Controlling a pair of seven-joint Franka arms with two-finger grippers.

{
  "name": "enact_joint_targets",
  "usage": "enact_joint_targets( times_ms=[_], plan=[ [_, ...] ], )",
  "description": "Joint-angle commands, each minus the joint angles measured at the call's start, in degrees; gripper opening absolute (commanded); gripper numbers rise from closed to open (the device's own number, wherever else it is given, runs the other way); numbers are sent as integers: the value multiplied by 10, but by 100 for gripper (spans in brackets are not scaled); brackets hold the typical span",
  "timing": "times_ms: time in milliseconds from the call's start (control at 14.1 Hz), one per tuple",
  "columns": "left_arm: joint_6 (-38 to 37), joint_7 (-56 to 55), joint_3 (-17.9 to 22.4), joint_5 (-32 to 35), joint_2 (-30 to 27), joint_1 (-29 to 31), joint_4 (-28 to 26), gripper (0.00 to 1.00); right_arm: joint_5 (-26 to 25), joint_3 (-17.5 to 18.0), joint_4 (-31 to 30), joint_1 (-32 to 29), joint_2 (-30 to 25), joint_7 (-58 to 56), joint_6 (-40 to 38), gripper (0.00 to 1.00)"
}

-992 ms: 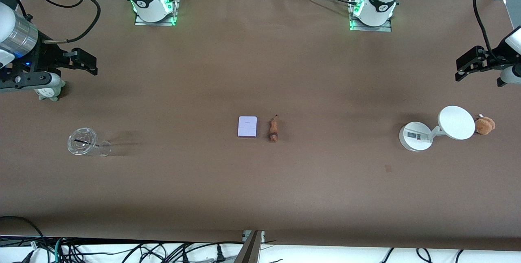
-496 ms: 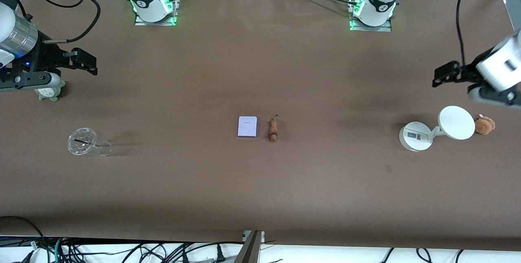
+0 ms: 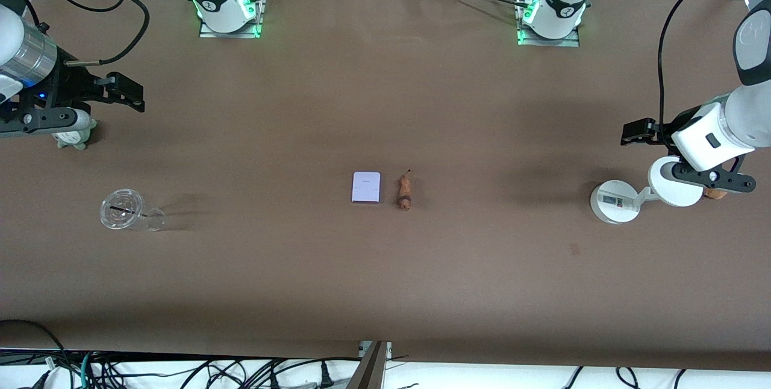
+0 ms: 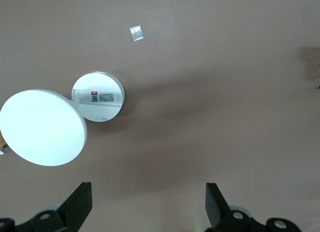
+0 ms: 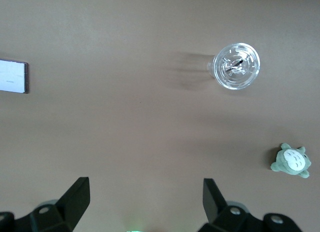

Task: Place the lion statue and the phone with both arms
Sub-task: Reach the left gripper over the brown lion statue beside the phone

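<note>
The phone (image 3: 366,187), a flat pale lavender rectangle, lies at the middle of the table, and one end of it shows in the right wrist view (image 5: 12,76). Beside it, toward the left arm's end, lies the small reddish-brown lion statue (image 3: 404,192). My left gripper (image 3: 637,132) hangs open and empty over the table next to the white stand; its fingers stand wide apart in the left wrist view (image 4: 148,202). My right gripper (image 3: 129,93) hangs open and empty over the right arm's end of the table (image 5: 145,202), well away from both things.
A white round stand (image 3: 614,201) with a disc (image 4: 42,127) sits at the left arm's end, with a tan plush toy (image 3: 715,194) mostly hidden under the arm. At the right arm's end are a clear cup (image 3: 123,210) and a grey-green plush (image 3: 75,136).
The left arm has swung in from the table's end toward the middle, so that it now covers part of the white disc and the tan plush. The right arm has barely moved.
</note>
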Motion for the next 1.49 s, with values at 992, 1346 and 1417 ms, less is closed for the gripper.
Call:
enact_joint_targets(
  times_ms=[992, 1346, 1417],
  plan=[
    [204, -400, -5, -91, 164, -176, 33, 100, 0, 1, 13, -3, 6, 2, -3, 100],
    [343, -534, -4, -83, 249, -269, 15, 100, 0, 1, 13, -3, 6, 4, -3, 100],
    [370, -537, -4, -82, 263, -278, 16, 100, 0, 1, 13, -4, 6, 3, -2, 100]
  ],
)
